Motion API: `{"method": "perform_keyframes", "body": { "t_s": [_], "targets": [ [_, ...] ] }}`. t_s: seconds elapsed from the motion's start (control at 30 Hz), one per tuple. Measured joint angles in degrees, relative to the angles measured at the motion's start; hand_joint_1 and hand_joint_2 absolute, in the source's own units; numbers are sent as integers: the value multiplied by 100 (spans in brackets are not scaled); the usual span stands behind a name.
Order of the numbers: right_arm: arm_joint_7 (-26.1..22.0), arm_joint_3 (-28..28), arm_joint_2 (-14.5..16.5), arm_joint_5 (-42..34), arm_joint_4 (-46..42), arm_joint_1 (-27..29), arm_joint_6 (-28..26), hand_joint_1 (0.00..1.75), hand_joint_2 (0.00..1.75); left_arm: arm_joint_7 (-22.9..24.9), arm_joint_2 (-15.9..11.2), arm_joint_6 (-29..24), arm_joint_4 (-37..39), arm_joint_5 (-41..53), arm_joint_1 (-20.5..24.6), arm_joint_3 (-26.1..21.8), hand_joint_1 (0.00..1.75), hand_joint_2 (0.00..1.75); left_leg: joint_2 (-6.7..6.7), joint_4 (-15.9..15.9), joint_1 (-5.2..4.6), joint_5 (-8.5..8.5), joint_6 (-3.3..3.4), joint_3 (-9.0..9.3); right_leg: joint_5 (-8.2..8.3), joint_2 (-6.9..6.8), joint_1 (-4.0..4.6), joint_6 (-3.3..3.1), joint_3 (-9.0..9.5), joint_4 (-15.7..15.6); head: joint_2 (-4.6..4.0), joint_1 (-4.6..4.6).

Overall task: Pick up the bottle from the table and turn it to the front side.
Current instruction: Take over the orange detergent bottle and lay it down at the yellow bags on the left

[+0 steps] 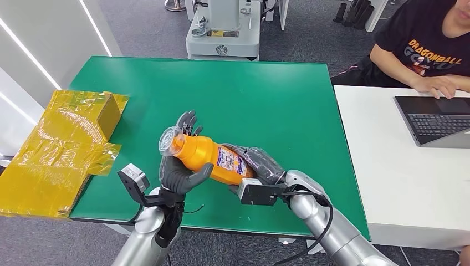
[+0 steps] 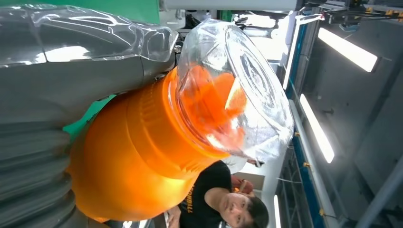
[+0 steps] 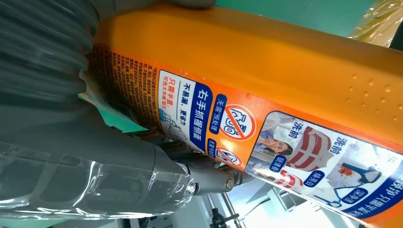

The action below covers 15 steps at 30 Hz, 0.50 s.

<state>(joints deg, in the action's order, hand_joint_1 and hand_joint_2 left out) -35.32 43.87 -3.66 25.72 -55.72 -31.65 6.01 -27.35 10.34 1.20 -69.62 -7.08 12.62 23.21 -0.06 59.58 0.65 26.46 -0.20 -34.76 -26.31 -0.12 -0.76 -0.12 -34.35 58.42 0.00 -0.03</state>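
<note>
Head view: orange plastic bottle with clear cap [image 1: 206, 158] is lying sideways, lifted above green table [image 1: 277, 94]; left robot hand [image 1: 178, 166] is gripping its neck, right robot hand [image 1: 259, 165] its base, likely sharing the load for turning.

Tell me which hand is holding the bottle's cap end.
The left hand: it grips the orange bottle just below the clear cap. The right hand holds the base end, by the label.
</note>
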Motion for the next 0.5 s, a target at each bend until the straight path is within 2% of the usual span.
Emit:
{"method": "perform_keyframes", "body": {
  "t_s": [0.17, 0.2, 0.3, 0.33, 0.5],
  "targets": [
    [-26, -20, 44, 11, -4, -10, -20, 175, 175, 106, -45, -5, 50, 206, 179, 0, 0, 175, 0, 0, 0, 0, 0, 0, 0, 0, 0, 0, 0, 1, 0, -1],
    [-31, -26, 56, 11, -5, -18, -20, 175, 175, 123, -54, -4, 65, 219, 235, 0, 18, 175, 0, 0, 0, 0, 0, 0, 0, 0, 0, 0, 0, 1, 0, -1],
    [-34, -48, 87, 16, -4, -46, -6, 175, 175, 154, -69, 2, 115, 229, 373, 0, 149, 175, 0, 0, 0, -1, 0, 0, 0, 0, 0, 0, 0, 1, 0, -1],
    [-34, -56, 95, 18, -2, -58, 3, 175, 175, 154, -70, 4, 131, 228, 404, 0, 175, 175, 0, 0, 0, -1, 0, 0, 0, 0, 0, 0, 0, 1, 0, -1],
    [-57, -81, 138, 18, 55, -153, 75, 175, 175, 156, -82, 26, 175, 187, 520, 0, 175, 175, 0, 0, 0, -1, 0, 0, 0, 1, 0, 0, 0, 1, 0, -1]
  ]
}}
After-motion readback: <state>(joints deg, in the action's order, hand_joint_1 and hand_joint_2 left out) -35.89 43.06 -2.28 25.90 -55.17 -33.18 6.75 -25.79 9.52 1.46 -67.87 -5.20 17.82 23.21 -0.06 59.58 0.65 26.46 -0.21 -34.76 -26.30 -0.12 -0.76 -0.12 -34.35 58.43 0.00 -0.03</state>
